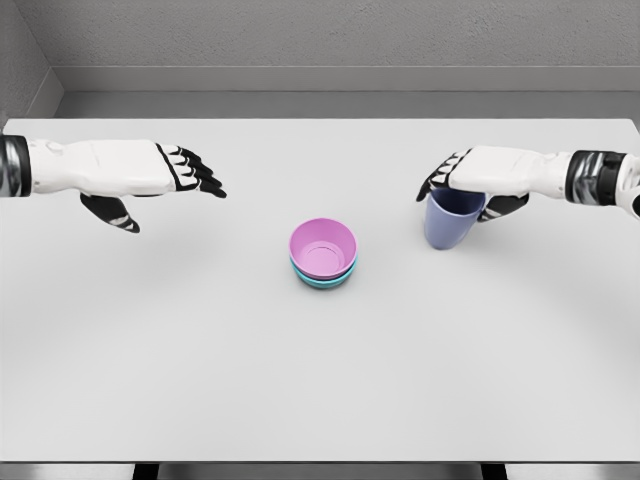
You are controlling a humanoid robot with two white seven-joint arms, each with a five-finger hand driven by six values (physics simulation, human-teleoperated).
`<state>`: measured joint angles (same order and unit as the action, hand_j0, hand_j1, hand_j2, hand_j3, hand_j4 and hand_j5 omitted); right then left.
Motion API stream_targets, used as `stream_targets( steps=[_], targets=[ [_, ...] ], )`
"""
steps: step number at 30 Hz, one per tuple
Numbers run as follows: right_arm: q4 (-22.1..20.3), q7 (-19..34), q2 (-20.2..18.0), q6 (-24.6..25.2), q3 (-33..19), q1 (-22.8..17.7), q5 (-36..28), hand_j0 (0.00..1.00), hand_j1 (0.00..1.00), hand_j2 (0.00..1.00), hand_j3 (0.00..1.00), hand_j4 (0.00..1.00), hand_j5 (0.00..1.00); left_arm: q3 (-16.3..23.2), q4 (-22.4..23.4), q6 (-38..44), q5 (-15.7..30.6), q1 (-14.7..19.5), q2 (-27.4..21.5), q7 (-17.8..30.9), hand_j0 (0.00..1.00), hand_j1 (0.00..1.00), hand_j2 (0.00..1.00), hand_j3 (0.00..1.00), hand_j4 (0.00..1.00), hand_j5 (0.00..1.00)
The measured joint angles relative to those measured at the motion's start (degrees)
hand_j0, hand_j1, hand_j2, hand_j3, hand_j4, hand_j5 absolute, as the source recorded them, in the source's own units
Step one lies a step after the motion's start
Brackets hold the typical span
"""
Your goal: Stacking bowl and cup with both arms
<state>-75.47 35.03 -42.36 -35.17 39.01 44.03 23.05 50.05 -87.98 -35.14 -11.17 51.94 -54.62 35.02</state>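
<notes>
- Head view: white table (pixel 200 380) fills most of frame, grey wall behind
- Pink bowl (pixel 323 248) sits approx mid-table, nested inside a teal bowl (pixel 322 280); only teal rim/lower edge shows beneath the pink one
- Both bowls upright, openings up, pink one has nothing inside
- Blue-purple cup (pixel 449 221) is to the right of the bowls, well apart from them, upright w/ opening up
- Right hand (pixel 470 180) comes in from right edge, sits over the cup's rim; fingers curl down on the far/left side of the rim, thumb on the near/right side, so it's gripping the cup from the top
- Can't tell if cup base is touching table or just off it
- Left hand (pixel 150 172) comes in from left edge, well apart from bowls & cup; fingers stretched out straight pointing right, thumb hanging below, holding nothing
- Left hand is above the table surface, not touching anything
- Bowls lie between the two hands, a bit nearer the camera than either
</notes>
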Motion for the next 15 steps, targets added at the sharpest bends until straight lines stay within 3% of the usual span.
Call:
stream_targets(
  steps=[15],
  targets=[
    [0.0, 0.0, -0.2, 0.0, -4.3, 0.0, -0.6, 0.73, 0.73, 0.73, 0.73, 0.73, 0.73, -0.1, 0.0, 0.0, 0.0, -0.3, 0.0, 0.0, 1.00, 1.00, 1.00, 1.00, 1.00, 1.00]
  ],
)
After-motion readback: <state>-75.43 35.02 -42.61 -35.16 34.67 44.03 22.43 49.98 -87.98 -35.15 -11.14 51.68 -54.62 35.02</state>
